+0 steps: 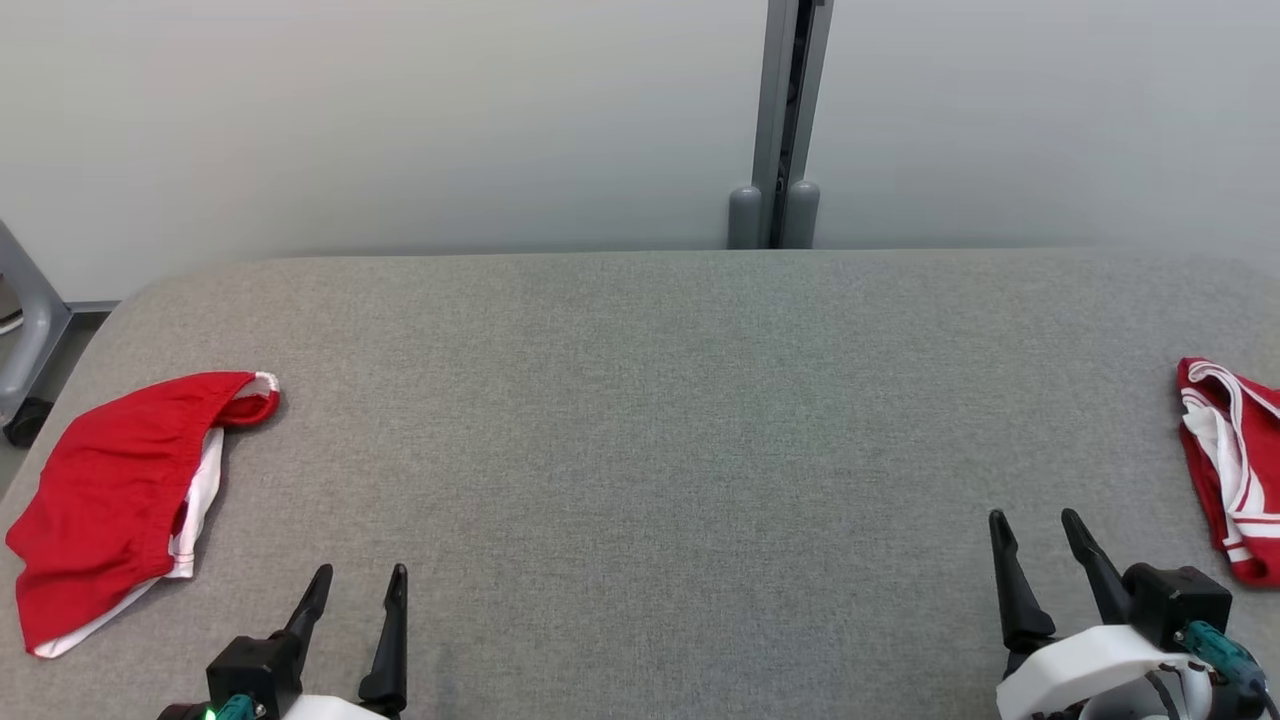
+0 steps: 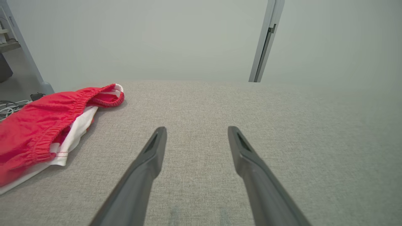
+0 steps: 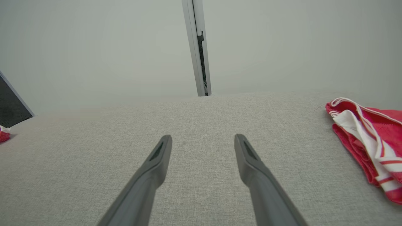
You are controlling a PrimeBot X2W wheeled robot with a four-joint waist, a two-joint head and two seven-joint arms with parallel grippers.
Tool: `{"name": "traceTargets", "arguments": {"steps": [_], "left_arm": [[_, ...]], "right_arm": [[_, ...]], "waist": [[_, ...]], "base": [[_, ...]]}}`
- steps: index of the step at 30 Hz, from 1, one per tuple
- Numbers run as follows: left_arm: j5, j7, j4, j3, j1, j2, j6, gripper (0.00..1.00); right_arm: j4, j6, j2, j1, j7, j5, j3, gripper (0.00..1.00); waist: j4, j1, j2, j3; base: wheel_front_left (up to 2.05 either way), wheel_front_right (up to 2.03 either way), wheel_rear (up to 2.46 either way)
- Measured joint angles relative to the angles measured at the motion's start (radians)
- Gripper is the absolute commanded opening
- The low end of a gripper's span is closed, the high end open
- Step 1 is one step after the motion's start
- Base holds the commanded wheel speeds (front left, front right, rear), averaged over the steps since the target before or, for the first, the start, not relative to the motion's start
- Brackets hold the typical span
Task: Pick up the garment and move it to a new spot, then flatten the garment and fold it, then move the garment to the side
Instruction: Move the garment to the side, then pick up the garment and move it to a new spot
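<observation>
The left gripper [image 1: 361, 572] and right gripper [image 1: 1033, 516] hover over the grey table [image 1: 650, 400], both sets of jaws spread wide and holding nothing. 1 red garment [image 1: 110, 490] lies crumpled left of the left jaws, not touching them. A striped garment [image 1: 1235, 470] lies right of the right jaws, also apart.

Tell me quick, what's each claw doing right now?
Left claw: open, holding nothing.
Right claw: open, holding nothing.

The table [image 1: 640, 400] wears a matt grey cloth of coarse, visible weave. The red shorts [image 1: 100, 490] look thin and smooth with a faint sheen, white cloth lining inside; the striped garment [image 1: 1235, 470] looks softer. The grippers' fingers [image 2: 150, 163] are matt dark plastic.
</observation>
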Motion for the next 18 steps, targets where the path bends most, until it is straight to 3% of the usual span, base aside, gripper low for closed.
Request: {"name": "traceTargets", "arguments": {"steps": [12, 18], "left_arm": [[-0.021, 0.0, -0.005, -0.006, 0.014, -0.001, 0.019, 1.0], [-0.029, 0.0, -0.003, 0.003, 0.009, -0.001, 0.021, 1.0]], "right_arm": [[-0.007, 0.0, -0.001, 0.028, 0.0, 0.042, 0.005, 1.0], [0.003, 0.0, -0.001, 0.047, 0.0, 0.054, 0.041, 1.0]], "waist": [[-0.01, 0.0, 0.0, -0.015], [0.036, 0.0, 0.0, 0.003]], "base": [[0.0, 0.0, 0.0], [0.0, 0.0, 0.0]]}}
